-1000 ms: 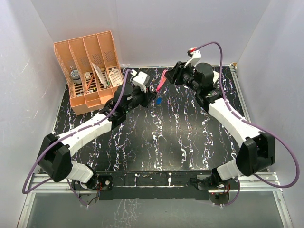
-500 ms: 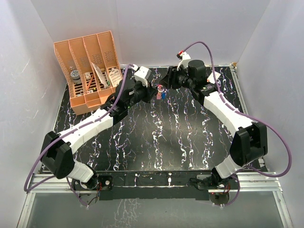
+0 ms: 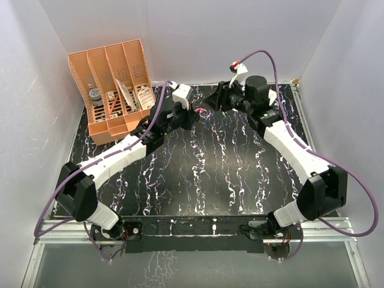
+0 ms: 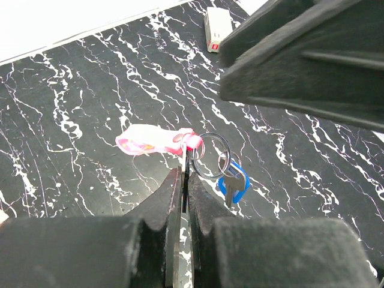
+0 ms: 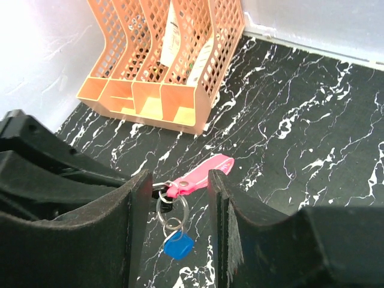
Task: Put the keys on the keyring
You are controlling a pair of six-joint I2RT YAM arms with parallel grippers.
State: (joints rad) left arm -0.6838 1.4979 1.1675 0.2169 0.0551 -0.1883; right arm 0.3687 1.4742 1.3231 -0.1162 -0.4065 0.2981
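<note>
My left gripper (image 4: 187, 174) is shut on a thin dark key seen edge-on between its pads. From that key hang a metal ring (image 4: 213, 156), a pink-red keyring strap (image 4: 153, 139) and a blue-headed key (image 4: 234, 183) on a smaller ring, all held above the black marbled table. My right gripper (image 5: 179, 180) is open. Its fingers (image 5: 141, 207) stand either side of the strap (image 5: 198, 174) without touching it, and the blue key (image 5: 179, 245) dangles below. In the top view both grippers (image 3: 195, 114) (image 3: 211, 103) meet at the back middle.
An orange mesh file organiser (image 3: 111, 84) with papers and small items stands at the back left; it also shows in the right wrist view (image 5: 162, 66). A small white box (image 4: 217, 27) lies near the back wall. White walls enclose the table.
A second ago my left gripper held the bunch with the blue key dangling. The grippers came together, and now the right gripper is still open and the bunch still hangs from my left gripper.
</note>
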